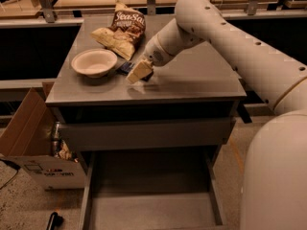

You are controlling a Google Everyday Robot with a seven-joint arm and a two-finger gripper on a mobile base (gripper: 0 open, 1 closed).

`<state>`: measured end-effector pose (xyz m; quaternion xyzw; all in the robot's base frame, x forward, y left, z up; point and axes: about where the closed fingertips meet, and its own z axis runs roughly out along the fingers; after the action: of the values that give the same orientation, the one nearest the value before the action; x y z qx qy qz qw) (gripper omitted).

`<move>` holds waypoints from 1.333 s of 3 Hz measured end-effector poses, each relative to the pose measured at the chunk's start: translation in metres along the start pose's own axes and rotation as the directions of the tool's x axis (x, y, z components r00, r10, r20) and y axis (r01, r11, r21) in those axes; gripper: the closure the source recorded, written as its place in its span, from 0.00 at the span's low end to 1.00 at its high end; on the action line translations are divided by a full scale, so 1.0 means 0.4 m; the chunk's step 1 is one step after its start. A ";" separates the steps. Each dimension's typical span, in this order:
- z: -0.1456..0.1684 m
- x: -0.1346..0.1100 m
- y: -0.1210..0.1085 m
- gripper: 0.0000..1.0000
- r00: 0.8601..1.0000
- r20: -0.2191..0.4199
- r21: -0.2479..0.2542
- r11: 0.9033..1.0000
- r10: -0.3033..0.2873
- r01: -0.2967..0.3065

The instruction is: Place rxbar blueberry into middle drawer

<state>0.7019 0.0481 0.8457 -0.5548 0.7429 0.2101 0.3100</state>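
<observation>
Camera view: the gripper [139, 72] is seen low over the cabinet top [201, 80], left of centre in the frame.
The rxbar blueberry [125, 67] is seen lying on that top, between the bowl [94, 62] and the gripper and just below the chip bag [122, 30]. Whether the gripper is open or closed cannot be told. The middle drawer [153, 210] is shown pulled out at the bottom of the frame.
</observation>
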 end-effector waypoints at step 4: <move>-0.063 -0.077 0.061 1.00 0.986 0.120 -0.094 0.988 -0.113 0.125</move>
<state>0.6788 0.0602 0.8845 -0.6004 0.6778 0.2601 0.3353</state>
